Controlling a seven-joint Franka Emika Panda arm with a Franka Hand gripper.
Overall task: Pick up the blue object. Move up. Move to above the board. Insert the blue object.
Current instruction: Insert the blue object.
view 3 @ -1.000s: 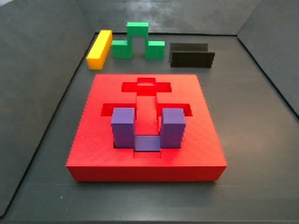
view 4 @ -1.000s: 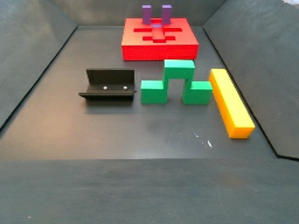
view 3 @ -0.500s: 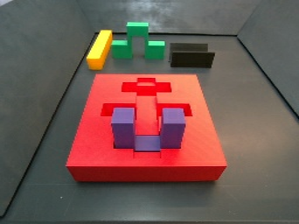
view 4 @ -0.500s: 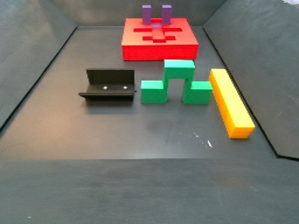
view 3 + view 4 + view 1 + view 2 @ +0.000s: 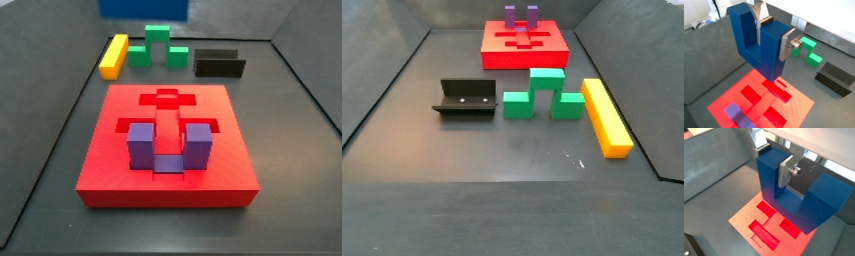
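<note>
A: Right, the gripper (image 5: 769, 30) is high over the board (image 5: 724, 102), and its silver fingers (image 5: 787, 45) are pinching the blue object (image 5: 757, 47) across one prong. In both wrist views the U-shaped block hangs in the air, clear of the red slab beneath it.

B: And a side view barely gives that away. All you get is a blue sliver (image 5: 144, 8) at twelve o'clock, cut off by the frame edge.

A: True, and in a side view from the far end there is no gripper to be seen, just the floor pieces. The green stepped block (image 5: 545, 94) sits mid-floor, the yellow bar (image 5: 605, 116) just beside it at three o'clock, and the fixture (image 5: 465, 99) near it at nine o'clock.

B: The purple U-shaped block (image 5: 170, 146) shows best from the side. It stands prongs up in the board (image 5: 167, 150), toward six o'clock, at the near edge.

A: The wrist only catches a corner of it (image 5: 736, 114), low on the red surface. But the wrist gives the empty recesses (image 5: 767, 225) plainly, lying under the hanging block.

B: Beyond the slab, a wrist view also picks up the green block (image 5: 807, 51) and the fixture (image 5: 836, 80), well apart from the board.
</note>
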